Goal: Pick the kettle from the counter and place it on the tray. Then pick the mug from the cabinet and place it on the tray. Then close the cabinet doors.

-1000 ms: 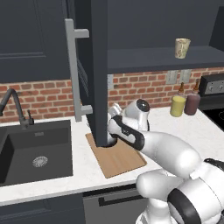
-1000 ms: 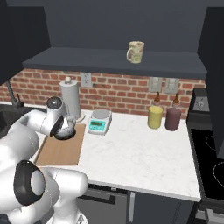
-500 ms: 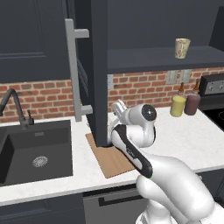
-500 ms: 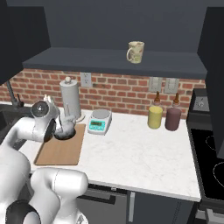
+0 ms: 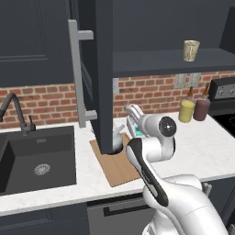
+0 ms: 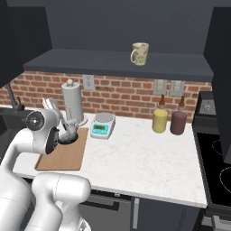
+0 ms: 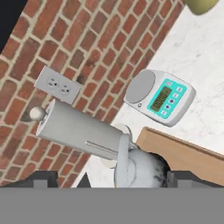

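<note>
Kettle [image 7: 142, 168] mottled dark grey, pale grey spout. Tray [image 6: 63, 154] light brown wood. Mug [image 6: 139, 53] beige, cream-speckled. Table [image 6: 149, 155] white, faint marbling. Cabinet doors [image 5: 98, 69] dark charcoal. Wall [image 7: 87, 48] red brick. Scale [image 7: 159, 97] white, teal panel.

Kettle [image 7: 139, 168] on tray [image 6: 63, 155], mug [image 6: 140, 53] in cabinet [image 6: 122, 63]

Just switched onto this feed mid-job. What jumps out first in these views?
The white arm's open gripper hovers just above the kettle, which already sits on the far end of the tray beside the paper-towel roll and kitchen scale. Up on the open cabinet's shelf, the mug stands alone. One cabinet door hangs wide open above the tray.
</note>
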Available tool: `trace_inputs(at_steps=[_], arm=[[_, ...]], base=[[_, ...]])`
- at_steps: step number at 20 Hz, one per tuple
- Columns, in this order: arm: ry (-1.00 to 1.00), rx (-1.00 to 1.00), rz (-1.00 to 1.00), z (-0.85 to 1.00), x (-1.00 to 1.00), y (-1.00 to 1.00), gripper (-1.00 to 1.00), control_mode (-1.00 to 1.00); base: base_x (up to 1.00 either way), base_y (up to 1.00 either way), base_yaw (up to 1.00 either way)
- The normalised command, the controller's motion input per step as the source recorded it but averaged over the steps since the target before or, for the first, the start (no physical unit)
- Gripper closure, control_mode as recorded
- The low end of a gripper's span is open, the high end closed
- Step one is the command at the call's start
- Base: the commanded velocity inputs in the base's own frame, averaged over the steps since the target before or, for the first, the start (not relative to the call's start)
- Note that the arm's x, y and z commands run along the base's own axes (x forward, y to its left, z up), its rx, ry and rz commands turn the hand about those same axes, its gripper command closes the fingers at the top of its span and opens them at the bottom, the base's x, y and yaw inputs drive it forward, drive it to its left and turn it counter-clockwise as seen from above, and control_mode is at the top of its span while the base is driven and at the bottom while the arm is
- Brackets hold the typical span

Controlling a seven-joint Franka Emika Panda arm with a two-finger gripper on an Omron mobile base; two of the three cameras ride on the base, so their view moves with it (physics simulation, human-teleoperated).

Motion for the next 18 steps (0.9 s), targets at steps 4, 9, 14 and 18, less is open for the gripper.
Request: trace_inputs(at_steps=[4, 9, 14, 18], arm=[[-0.05, -0.12, 0.00, 0.72, -0.17, -0.50, -1.00, -1.00], [-0.05, -0.14, 0.00, 0.70, -0.11, -0.54, -1.00, -1.00], [-0.03, -0.15, 0.00, 0.69, -0.07, -0.55, -1.00, -1.00], [-0.01, -0.15, 0.00, 0.64, -0.05, -0.52, -1.00, -1.00]], base=[[0.00, 0.00, 0.00], [0.00, 0.00, 0.00], [0.00, 0.00, 0.00], [0.00, 0.00, 0.00]])
